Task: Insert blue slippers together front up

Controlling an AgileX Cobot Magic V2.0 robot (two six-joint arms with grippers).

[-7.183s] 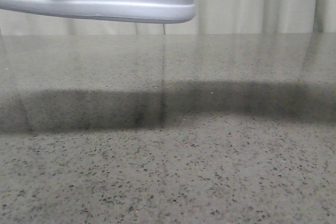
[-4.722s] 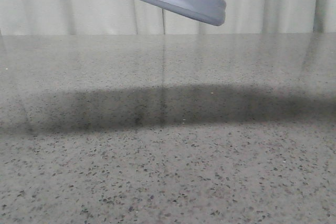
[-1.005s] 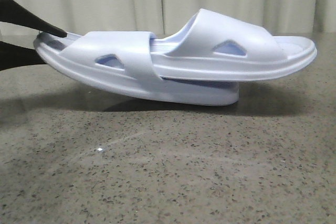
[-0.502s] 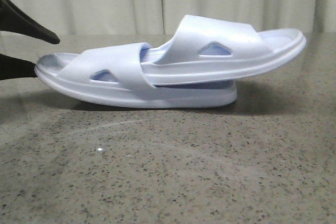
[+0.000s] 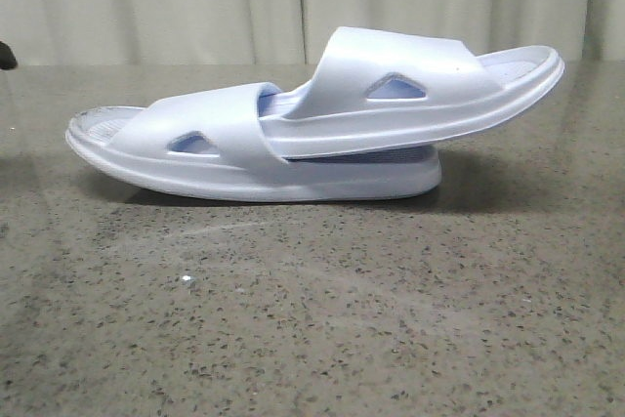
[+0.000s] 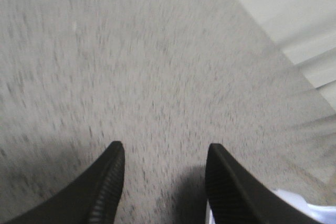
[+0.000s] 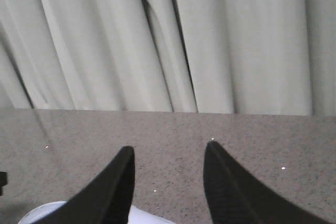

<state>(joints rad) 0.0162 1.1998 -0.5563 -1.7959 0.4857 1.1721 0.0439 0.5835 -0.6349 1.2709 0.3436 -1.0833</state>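
Left gripper (image 6: 164,174): two black fingers (image 6: 107,187), matte, each broad at the base and tapering to a rounded tip; fine ribbed grip texture along the inner faces; image slightly blurred. Right gripper (image 7: 168,169): two black fingers (image 7: 116,190) of the same curved, tapered form, smooth dark outer faces, tips rounded. No cables, screws or markings visible on either pair in the wrist views.
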